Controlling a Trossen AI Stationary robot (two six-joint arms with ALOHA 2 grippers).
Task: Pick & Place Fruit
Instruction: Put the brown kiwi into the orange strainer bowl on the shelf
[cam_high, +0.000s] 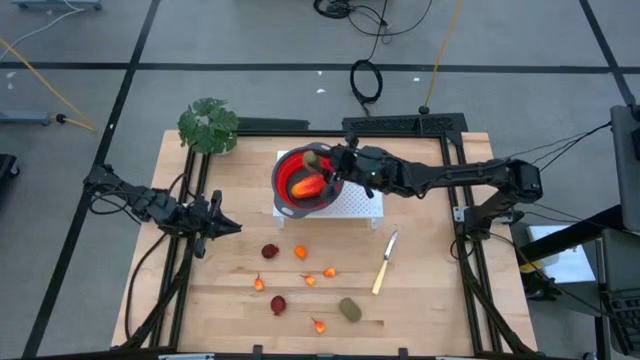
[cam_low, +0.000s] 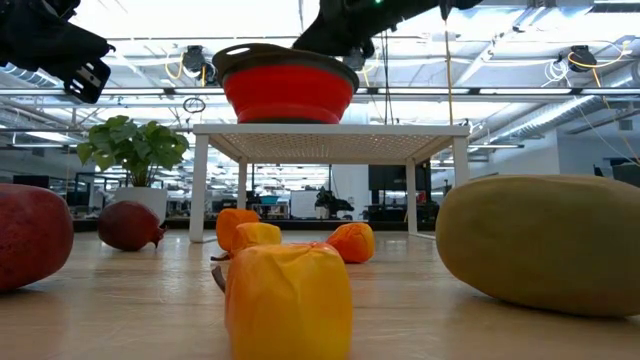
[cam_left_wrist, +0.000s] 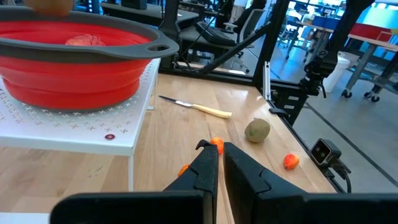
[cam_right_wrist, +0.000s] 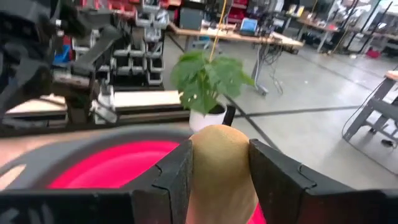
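A red grey-rimmed bowl (cam_high: 290, 172) stands on a white perforated stand (cam_high: 355, 205) at the table's far middle. An elongated red-orange fruit (cam_high: 308, 185) lies in the bowl. My right gripper (cam_high: 322, 160) reaches in from the right and is shut on an olive-brown oval fruit (cam_right_wrist: 221, 162) over the bowl's far part. Two dark red round fruits (cam_high: 270, 251) (cam_high: 278, 304), several tiny orange ones (cam_high: 300, 252) and another olive oval (cam_high: 349, 309) lie on the wood nearer the front. My left gripper (cam_high: 228, 227) waits shut at the left. My right gripper pinches the oval fruit by its two opposite sides (cam_right_wrist: 199, 168), one dark finger (cam_right_wrist: 174, 177) on each flank. The fingers come level from the table's right side. The fruit is lifted clear, above the bowl's red inside (cam_right_wrist: 112, 165).
A pale-handled knife (cam_high: 385, 262) lies right of the loose fruit. A potted plant (cam_high: 209, 125) stands at the far left corner. Bare wood lies along the front right of the table.
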